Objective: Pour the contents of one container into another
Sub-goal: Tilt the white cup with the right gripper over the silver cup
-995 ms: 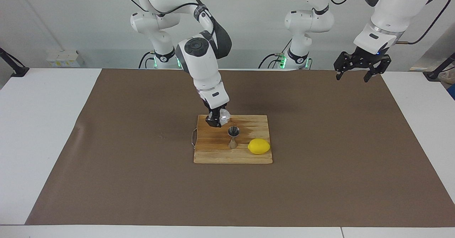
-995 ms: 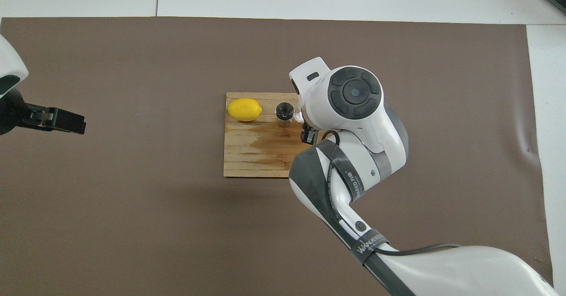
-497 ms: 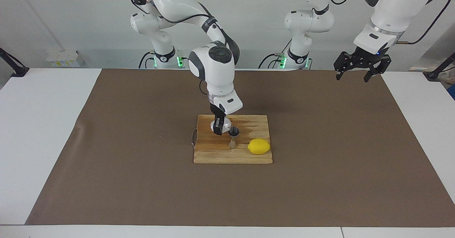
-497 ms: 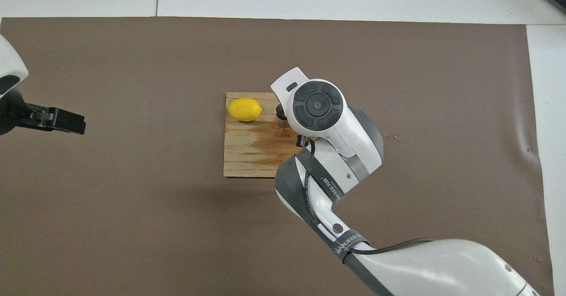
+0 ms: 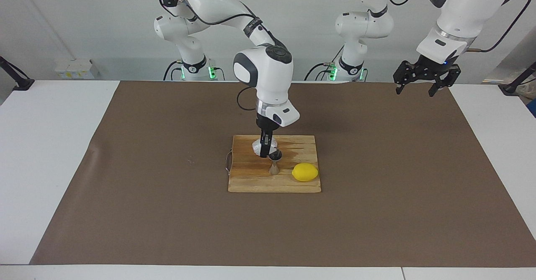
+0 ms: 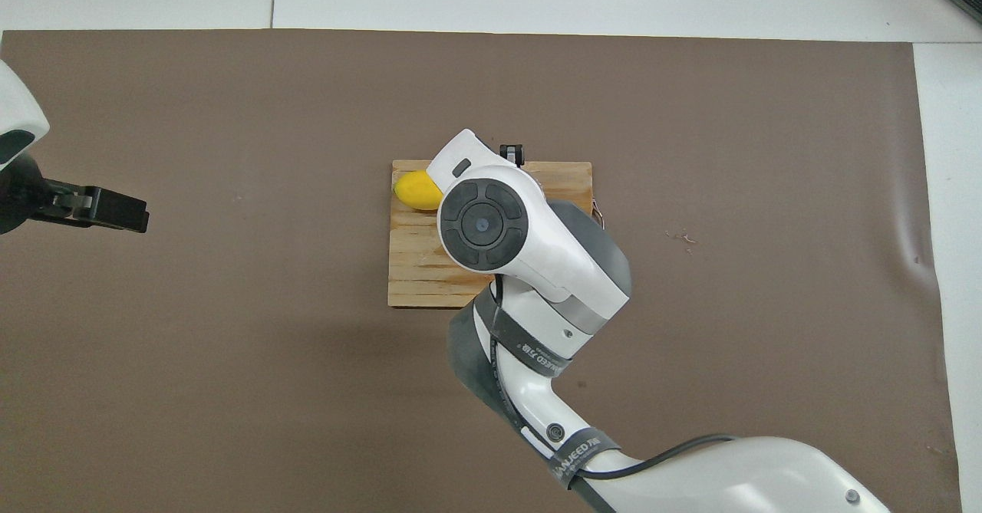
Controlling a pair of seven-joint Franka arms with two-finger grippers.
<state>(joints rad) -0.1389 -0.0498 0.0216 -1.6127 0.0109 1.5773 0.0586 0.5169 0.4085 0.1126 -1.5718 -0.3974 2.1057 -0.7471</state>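
Two grippers: both mine, one working and one waiting.
Right gripper (image 5: 265, 149): clamped on the translucent cup (image 5: 258, 147), up in the air over the wooden board (image 5: 251, 179).
Cup: held between my right fingers, tipped over toward the steel jigger (image 5: 274, 163), its mouth right at the jigger's top rim; I cannot tell whether the two touch.
Jigger: standing upright on the board, just under and beside my right gripper, its lower cone planted on the wood.
Overhead view: my right arm's wrist covers the cup and the jigger completely, so only the facing view shows them.
Lemon (image 5: 305, 172): lying on the board just beside the jigger, toward my left arm's end of the table, apart from my right gripper.
Board: resting on the brown mat (image 5: 146, 188), directly beneath my right gripper, a darker wet-looking patch on its surface.
Left gripper (image 5: 421, 88): jaws spread wide, holding nothing, waiting in the air over the mat's edge at my left arm's end, well apart from the board.
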